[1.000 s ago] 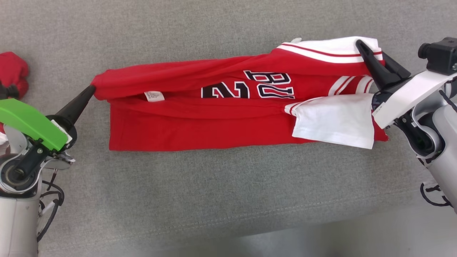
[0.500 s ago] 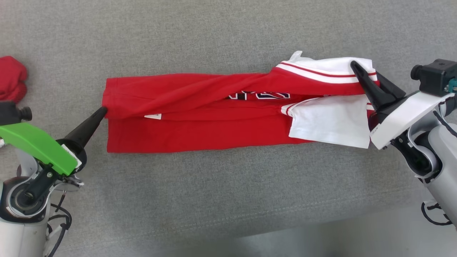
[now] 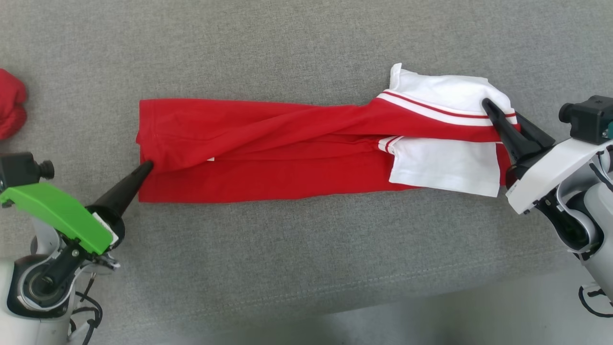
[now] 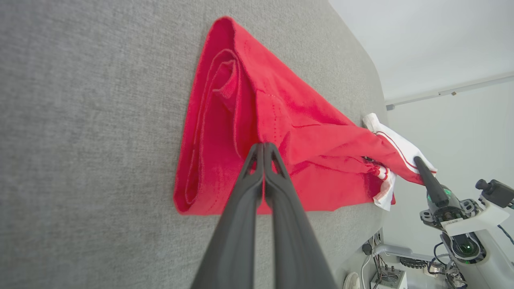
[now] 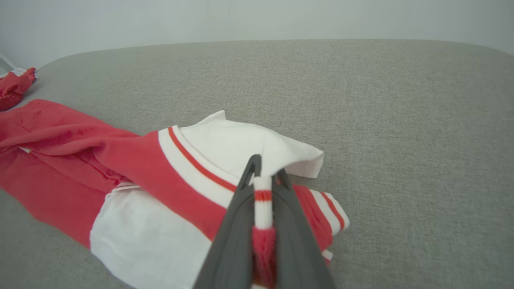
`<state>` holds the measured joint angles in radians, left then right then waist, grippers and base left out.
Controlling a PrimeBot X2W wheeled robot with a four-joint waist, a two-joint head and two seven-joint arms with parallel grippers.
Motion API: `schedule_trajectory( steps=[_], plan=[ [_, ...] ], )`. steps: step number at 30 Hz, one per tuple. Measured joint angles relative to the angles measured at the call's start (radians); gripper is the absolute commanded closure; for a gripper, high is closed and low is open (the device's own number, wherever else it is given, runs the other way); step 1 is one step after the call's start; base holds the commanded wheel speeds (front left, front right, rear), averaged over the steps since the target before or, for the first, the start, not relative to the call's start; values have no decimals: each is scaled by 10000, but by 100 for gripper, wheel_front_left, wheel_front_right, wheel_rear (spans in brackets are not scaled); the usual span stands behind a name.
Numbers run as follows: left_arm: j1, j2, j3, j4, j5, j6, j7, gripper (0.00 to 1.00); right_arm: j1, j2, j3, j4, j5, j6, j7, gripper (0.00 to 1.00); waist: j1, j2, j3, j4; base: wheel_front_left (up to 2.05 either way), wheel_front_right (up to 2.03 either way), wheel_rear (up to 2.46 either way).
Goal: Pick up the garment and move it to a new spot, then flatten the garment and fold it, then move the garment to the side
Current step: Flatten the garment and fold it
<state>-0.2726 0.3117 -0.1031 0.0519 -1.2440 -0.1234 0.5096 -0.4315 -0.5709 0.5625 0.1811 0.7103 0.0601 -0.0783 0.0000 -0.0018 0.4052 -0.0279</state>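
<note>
While pinched shut, left claw: tips clamp the red hem end of the jersey.
Right claw: closed on white-and-red striped trim, cloth between its fingers.
Jersey: folded lengthwise, a long band lying on the grey bench, one end in each claw.
Far left: red cloth bundle, well apart.

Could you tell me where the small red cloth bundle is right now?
The red cloth bundle sits at the head view's far left edge on the grey surface, apart from the red-and-white jersey.
</note>
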Motion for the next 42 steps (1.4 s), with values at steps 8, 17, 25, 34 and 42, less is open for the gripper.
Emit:
schedule_trajectory(
  steps=[8, 17, 25, 34, 42],
  plan=[
    [328, -19, 65, -8, 8, 2, -123, 100, 105, -251, -96, -100, -77, -92, -2, 100, 0, 0, -87, 73, 0, 0, 0],
    [614, -38, 92, -79, 8, 15, -186, 100, 135, -387, -77, -412, -247, -102, 13, 100, 0, 0, -233, 94, 0, 0, 0],
    [734, -71, 40, -336, 100, 192, -178, 100, 426, -460, -23, -780, -236, -194, 192, 100, 0, 0, 126, 61, 0, 0, 0],
    [725, 142, 79, -98, 389, 196, -314, 100, 515, -562, 25, -702, -343, -355, 188, 100, 0, 0, 335, -31, 0, 0, 0],
    [728, 219, 50, 77, 445, 268, -322, 100, 639, -527, 88, -614, -339, -399, 188, 64, 0, 0, 134, -58, 0, 0, 0]
  ],
)
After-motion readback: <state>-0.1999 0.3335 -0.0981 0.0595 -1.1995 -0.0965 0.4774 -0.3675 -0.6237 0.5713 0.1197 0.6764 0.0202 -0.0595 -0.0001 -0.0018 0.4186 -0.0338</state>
